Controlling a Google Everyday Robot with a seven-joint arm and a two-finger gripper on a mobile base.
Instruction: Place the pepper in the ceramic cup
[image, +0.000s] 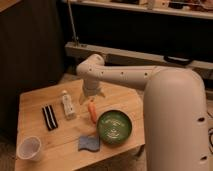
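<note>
The pepper (92, 112) is small, slender and orange-red, narrowing toward its near end. It sits near the middle of the wooden table (60, 134), directly beneath the gripper (92, 101). They are not touching. The ceramic cup (29, 148), plain white and upright, stands at the table's front-left corner, well apart from the pepper.

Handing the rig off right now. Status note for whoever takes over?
Gripper: low over the middle of the table, right above the pepper's top end; it has no grip on it yet.
Pepper: just under the gripper, beside the green bowl, on the side facing the cup.
Ceramic cup: upright at the near corner, far left in view, with no pepper in it.
Done: arm brought to the pepper.
Left: grasp the pepper, carry it to the cup, release inside.
</note>
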